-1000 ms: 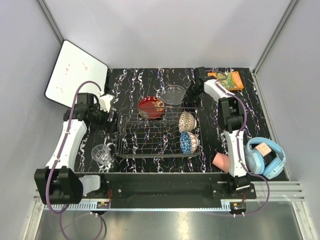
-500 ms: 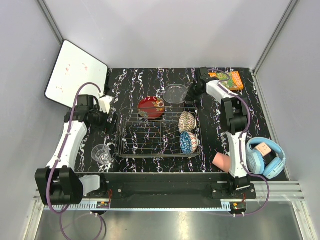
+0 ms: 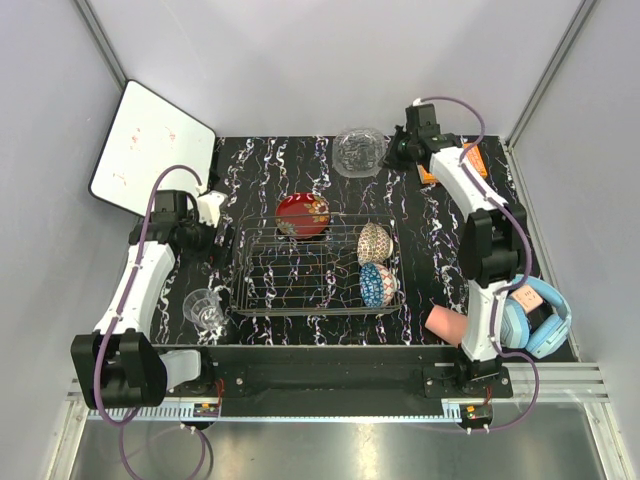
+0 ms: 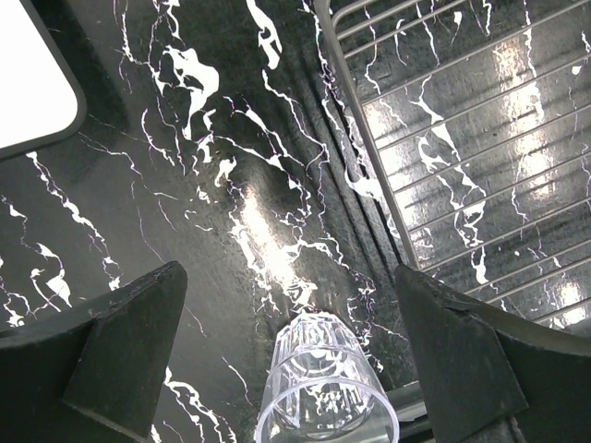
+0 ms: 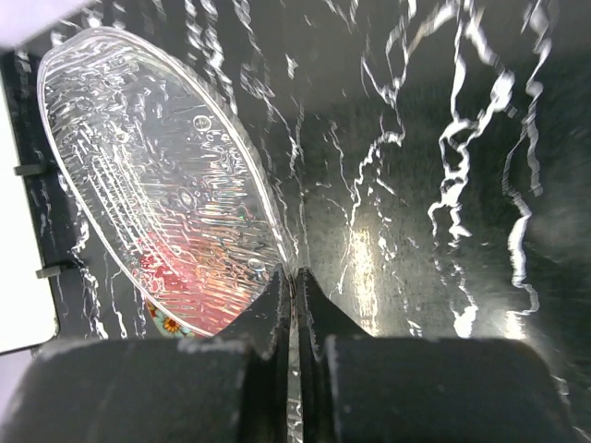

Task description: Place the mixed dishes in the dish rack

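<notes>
Right jaws clamp the rim of the clear glass bowl [image 3: 358, 150]; left jaws gape apart. The dish rack [image 3: 300, 275] lies nearward and left of the bowl.

A black table top [image 3: 260, 170] veined with white fills the middle of the overhead view. A white board [image 3: 150, 150] with rounded corners and a dark rim lies tilted at the upper left, overhanging the table's far left corner; its corner also shows at the upper left of the left wrist view [image 4: 28, 74]. An orange book [image 3: 479, 160], only partly visible, sits at the upper right. Blue headphones [image 3: 540, 310] with blue pads rest at the lower right edge.
</notes>
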`<action>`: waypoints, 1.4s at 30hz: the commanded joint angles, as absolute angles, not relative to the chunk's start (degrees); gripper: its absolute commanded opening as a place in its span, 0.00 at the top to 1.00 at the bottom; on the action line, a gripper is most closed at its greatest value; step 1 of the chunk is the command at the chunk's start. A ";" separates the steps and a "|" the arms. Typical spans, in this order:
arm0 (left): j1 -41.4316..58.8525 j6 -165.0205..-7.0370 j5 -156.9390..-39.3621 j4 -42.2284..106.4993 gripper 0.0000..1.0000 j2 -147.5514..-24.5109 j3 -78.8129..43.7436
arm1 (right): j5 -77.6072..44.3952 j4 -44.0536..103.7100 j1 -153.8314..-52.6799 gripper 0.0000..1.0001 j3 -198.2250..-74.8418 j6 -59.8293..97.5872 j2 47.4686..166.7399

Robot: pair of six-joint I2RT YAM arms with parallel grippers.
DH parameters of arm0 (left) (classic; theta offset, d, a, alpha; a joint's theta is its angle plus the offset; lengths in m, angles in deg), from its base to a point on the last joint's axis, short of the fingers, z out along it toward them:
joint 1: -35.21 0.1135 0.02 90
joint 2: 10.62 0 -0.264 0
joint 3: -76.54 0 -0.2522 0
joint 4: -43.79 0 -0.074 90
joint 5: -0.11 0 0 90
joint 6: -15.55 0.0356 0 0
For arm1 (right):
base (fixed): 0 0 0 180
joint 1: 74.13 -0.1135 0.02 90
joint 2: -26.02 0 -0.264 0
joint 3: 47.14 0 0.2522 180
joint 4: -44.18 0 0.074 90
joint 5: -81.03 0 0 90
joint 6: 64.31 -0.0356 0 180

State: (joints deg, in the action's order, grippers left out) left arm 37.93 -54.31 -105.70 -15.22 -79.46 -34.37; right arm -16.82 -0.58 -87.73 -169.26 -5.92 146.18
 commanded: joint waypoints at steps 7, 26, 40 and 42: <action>38.29 -53.88 -105.09 -12.68 0.01 -80.59 -34.24 | -2.13 1.86 -97.39 1.00 -162.43 16.88 126.41; 38.46 -54.06 -104.74 -12.51 0.01 -81.46 -34.16 | 18.89 21.98 -116.92 1.00 -128.67 57.48 101.44; 38.46 -54.32 -104.74 -12.07 0.01 -81.91 -34.86 | 27.95 34.29 -127.39 1.00 -120.40 76.13 101.96; 38.46 -54.23 -104.74 -11.89 0.01 -81.90 -35.12 | 28.30 35.60 -128.44 1.00 -118.82 77.37 101.70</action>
State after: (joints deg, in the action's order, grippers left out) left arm 38.17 -54.35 -105.46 -14.37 -82.04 -34.81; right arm 25.25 29.36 -126.88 -120.27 71.87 102.91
